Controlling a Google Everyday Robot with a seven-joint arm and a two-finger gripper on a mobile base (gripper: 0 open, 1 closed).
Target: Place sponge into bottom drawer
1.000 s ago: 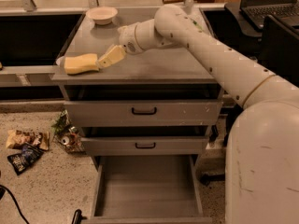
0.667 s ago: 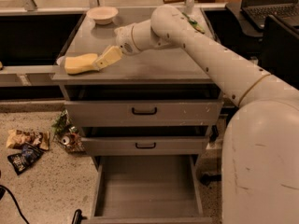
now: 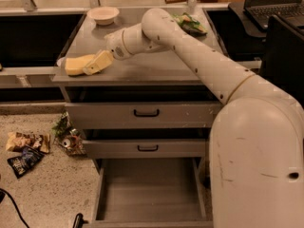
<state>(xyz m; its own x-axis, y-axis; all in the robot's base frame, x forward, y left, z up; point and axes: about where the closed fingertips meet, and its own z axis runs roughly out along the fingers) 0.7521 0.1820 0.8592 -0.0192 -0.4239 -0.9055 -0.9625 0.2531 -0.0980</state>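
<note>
Fingers of the gripper (image 3: 94, 65) are at one end of the sponge (image 3: 75, 64) (closed or not, I cannot tell); its long axis runs away from them along the desk (image 3: 156, 70) front edge; bottom drawer (image 3: 149, 194) open below.

speckled floor (image 3: 45, 194) littered with snack wrappers (image 3: 26, 142) beside grey cabinet (image 3: 104, 114).

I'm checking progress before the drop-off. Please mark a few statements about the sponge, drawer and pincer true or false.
1. The sponge lies on the cabinet top, near its front edge. True.
2. The bottom drawer is shut. False: it stands pulled open.
3. The pincer is right at the sponge, over the cabinet top. True.
4. The white bowl sits on the floor. False: it stands at the back of the cabinet top.
</note>
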